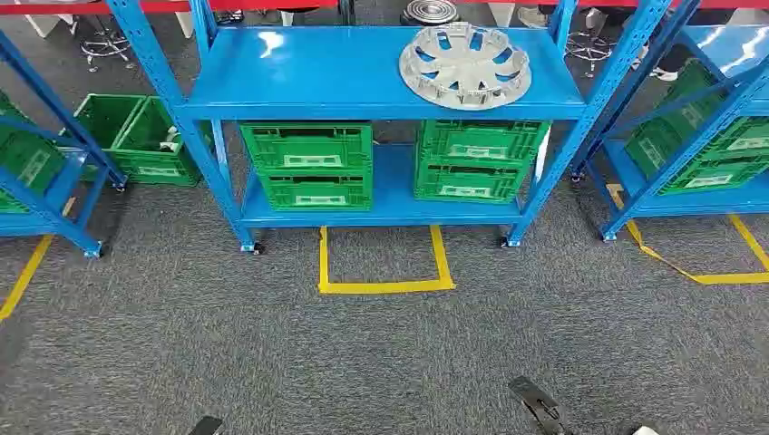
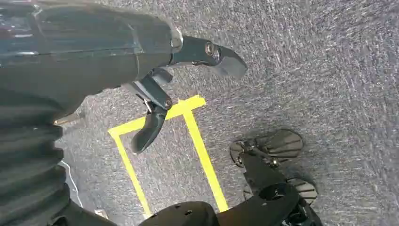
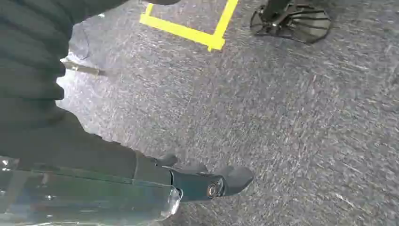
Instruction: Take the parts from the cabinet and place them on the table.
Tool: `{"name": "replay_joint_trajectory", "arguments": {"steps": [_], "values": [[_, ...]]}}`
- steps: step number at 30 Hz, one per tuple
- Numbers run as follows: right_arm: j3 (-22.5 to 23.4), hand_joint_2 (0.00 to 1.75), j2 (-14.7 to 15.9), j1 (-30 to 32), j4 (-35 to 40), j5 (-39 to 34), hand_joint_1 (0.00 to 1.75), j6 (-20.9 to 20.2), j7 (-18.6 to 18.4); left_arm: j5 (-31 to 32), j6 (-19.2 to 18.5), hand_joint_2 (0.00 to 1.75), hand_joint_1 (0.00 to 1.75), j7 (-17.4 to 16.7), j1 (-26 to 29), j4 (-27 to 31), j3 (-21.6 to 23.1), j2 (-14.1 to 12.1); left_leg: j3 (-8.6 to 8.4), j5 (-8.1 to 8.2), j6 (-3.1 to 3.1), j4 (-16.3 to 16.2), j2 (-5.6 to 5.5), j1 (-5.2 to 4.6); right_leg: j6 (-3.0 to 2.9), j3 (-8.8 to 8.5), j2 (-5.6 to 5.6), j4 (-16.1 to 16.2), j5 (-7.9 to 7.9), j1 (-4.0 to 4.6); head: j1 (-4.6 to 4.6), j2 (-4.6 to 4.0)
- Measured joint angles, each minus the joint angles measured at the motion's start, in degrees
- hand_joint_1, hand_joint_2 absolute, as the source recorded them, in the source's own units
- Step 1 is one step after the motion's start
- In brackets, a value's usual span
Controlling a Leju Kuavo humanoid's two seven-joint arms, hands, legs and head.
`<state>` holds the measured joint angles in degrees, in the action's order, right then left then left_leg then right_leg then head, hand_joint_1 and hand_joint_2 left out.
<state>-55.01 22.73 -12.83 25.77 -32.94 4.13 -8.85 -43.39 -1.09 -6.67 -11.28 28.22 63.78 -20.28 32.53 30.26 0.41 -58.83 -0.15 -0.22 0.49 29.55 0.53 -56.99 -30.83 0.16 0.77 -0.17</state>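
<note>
A silver wheel cover (image 1: 465,64) lies flat on the top shelf of the blue cabinet (image 1: 317,77), toward its right end. Both of my hands hang low, far in front of the cabinet and well short of the wheel cover. My left hand (image 1: 207,424) (image 2: 155,80) hangs over the grey carpet with thumb and fingers apart and nothing in it. My right hand (image 1: 540,405) (image 3: 197,181) also hangs over the carpet, fingers stretched out, holding nothing.
Green crates (image 1: 308,165) (image 1: 476,159) fill the cabinet's lower shelf. A yellow tape square (image 1: 385,272) marks the carpet in front of the cabinet. More blue racks with green crates stand at the left (image 1: 36,172) and right (image 1: 707,154).
</note>
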Motion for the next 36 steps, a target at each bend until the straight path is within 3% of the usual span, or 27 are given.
{"name": "replay_joint_trajectory", "arguments": {"steps": [4, 7, 10, 12, 16, 20, 23, 30, 36], "values": [[2.14, 1.75, 0.91, -0.42, 1.24, -2.03, 0.00, 5.76, 2.03, -0.79, 0.57, 1.75, 0.00, -0.15, 0.10, 0.02, 0.00, 0.00, 0.01, 0.00, 0.00, 0.00, 0.15, -0.02, 0.01, -0.01, 0.03, -0.01, 0.02, -0.01, -0.04, 0.00], [5.19, 1.75, 4.60, -2.96, 3.43, 1.61, 0.00, 6.79, 3.54, -1.86, 0.22, 1.75, 0.00, 0.96, 0.49, -0.02, -0.02, -0.02, 0.01, -0.02, 0.04, 0.00, 0.69, -0.20, 0.12, 0.06, 0.33, -0.02, 0.15, -0.14, 0.00, 0.00], [11.77, 1.75, 9.81, -7.88, 5.98, 10.44, 0.00, 4.07, 3.63, -2.62, -0.90, 1.75, 0.00, 2.86, 0.56, -0.22, -0.15, 0.00, 0.04, -0.05, 0.10, 0.01, 1.30, -0.26, 0.20, 0.11, 0.77, -0.07, 0.28, -0.21, -0.02, 0.00], [17.76, 1.75, 12.64, -11.31, 9.10, 17.44, 0.00, 1.04, 1.59, -2.75, -1.71, 1.75, 0.00, 3.78, 0.60, -0.50, -0.24, 0.02, -0.03, 0.03, 0.25, 0.01, 1.64, -0.26, 0.24, 0.09, 0.95, -0.06, 0.33, -0.20, 0.04, 0.00], [28.78, 1.75, 14.95, -14.93, 16.01, 24.53, 0.00, -3.68, 0.33, -2.58, -2.69, 1.75, 0.00, 5.20, 0.89, -1.29, -0.46, 0.07, 0.10, -0.03, 0.40, 0.00, 1.87, -0.36, 0.31, 0.11, 0.94, -0.08, 0.42, -0.23, 0.11, 0.00], [39.09, 1.75, 17.47, -22.71, 25.88, 23.29, 0.00, -7.43, -1.64, -0.48, -2.62, 1.75, 0.00, 5.46, 1.00, -1.64, -0.46, -0.04, 0.11, -0.06, 0.46, 0.01, 2.03, -0.44, 0.27, 0.28, 1.02, -0.18, 0.44, -0.34, -0.09, 0.00], [43.81, 1.75, 19.51, -28.35, 33.03, 20.66, 0.00, -8.83, -4.08, 1.27, -2.27, 1.75, 0.00, 5.35, 1.11, -1.68, -0.44, -0.48, 0.06, -0.06, 0.46, 0.00, 1.90, -0.40, 0.27, 0.31, 0.96, -0.18, 0.43, -0.31, -0.04, 0.00], [51.85, 1.75, 22.69, -32.71, 47.37, 14.07, 0.00, -12.38, -5.05, 3.52, -1.97, 1.75, 0.00, 6.06, 1.10, -1.88, -0.52, -0.90, 0.18, -0.07, 0.47, -0.01, 0.94, -0.42, 0.33, 0.34, 0.58, -0.16, 0.31, -0.36, -0.02, 0.00], [55.26, 1.75, 23.87, -34.68, 56.37, 10.93, 0.00, -13.86, -6.82, 3.91, -2.32, 1.75, 0.00, 6.23, 1.02, -1.97, -1.03, -1.01, 0.19, -0.08, 0.46, -0.01, 0.27, -0.40, 0.35, 0.31, 0.28, -0.13, 0.28, -0.36, -0.07, 0.00]]}}
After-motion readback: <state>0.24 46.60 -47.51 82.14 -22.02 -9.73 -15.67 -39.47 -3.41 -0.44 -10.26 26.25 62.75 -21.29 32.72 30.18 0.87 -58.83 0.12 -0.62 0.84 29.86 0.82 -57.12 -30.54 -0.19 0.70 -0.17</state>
